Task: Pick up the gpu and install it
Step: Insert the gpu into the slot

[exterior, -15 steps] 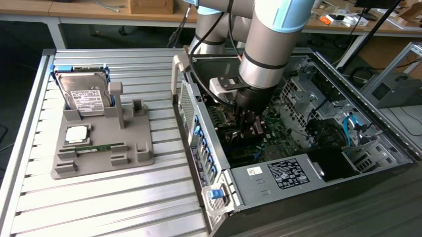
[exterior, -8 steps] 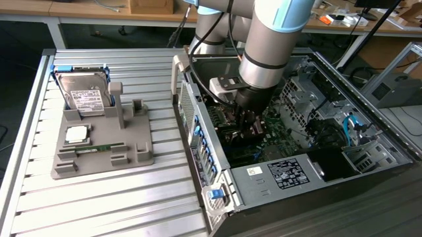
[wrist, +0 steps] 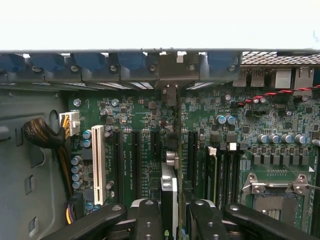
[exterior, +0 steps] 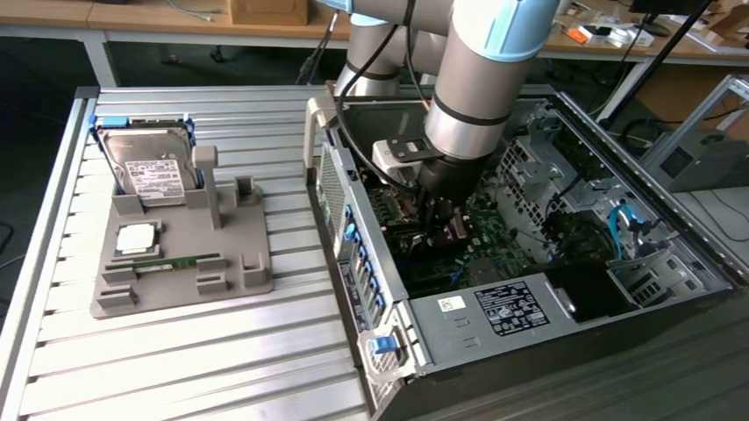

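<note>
Our black fingers [wrist: 150, 215] are mostly closed, pinching the gpu [wrist: 169, 190] between them, so the gripper [wrist: 171, 220] carries the card edge-on. From the wrist view we see it as a thin upright sliver, silver along its near edge and dark beyond, running away from us toward the rear of the case. We judge it is held this way so that its lower edge can meet one of the long black expansion slots [wrist: 135, 155] on the green motherboard [wrist: 240, 130] (whether it is already seated we cannot tell).

In the exterior view the gripper [exterior: 439, 210] is down inside the open computer case [exterior: 690, 254], the card hidden under the wrist. The board is crowded with small cylindrical capacitors and a white slot [wrist: 98, 165] beside the black ones. Outside the case, on the slatted aluminium table [exterior: 210, 351], a grey moulded holder [exterior: 153, 298] has the silver hard drive [exterior: 156, 171] propped upright and a narrow green memory stick [exterior: 175, 261] lying flat.
</note>
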`<state>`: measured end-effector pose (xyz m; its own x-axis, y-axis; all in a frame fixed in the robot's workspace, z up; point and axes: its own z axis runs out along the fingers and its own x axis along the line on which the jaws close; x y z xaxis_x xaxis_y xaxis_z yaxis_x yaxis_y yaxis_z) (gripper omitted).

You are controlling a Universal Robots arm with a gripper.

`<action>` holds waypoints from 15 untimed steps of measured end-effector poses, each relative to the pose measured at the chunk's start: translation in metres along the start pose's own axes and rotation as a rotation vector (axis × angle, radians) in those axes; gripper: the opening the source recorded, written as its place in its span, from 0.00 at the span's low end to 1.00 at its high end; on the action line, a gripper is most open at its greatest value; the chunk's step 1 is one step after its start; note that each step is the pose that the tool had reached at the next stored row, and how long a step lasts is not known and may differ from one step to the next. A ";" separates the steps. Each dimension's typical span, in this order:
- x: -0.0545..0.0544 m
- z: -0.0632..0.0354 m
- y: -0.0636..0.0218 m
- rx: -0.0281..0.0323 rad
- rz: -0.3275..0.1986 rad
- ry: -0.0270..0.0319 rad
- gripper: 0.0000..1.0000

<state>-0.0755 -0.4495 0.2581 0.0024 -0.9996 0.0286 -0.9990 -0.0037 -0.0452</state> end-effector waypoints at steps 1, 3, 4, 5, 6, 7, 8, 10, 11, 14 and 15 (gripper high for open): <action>0.000 0.0004 -0.0004 -0.0008 0.000 0.0005 0.27; 0.000 0.0003 -0.0004 -0.0010 0.000 0.0007 0.27; 0.000 0.0003 -0.0004 -0.0010 0.000 0.0007 0.27; 0.000 0.0003 -0.0005 -0.0010 0.000 0.0008 0.27; 0.000 0.0003 -0.0005 -0.0009 0.000 0.0006 0.27; 0.000 0.0003 -0.0005 -0.0009 0.000 0.0005 0.27; 0.000 0.0003 -0.0005 -0.0009 0.000 0.0006 0.27; 0.000 0.0003 -0.0005 -0.0009 0.000 0.0006 0.27; 0.000 0.0003 -0.0005 -0.0009 0.000 0.0007 0.27; 0.000 0.0004 -0.0004 -0.0008 0.000 0.0004 0.34; 0.000 0.0003 -0.0005 -0.0009 0.000 0.0006 0.40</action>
<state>-0.0751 -0.4499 0.2578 0.0025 -0.9996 0.0292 -0.9990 -0.0038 -0.0443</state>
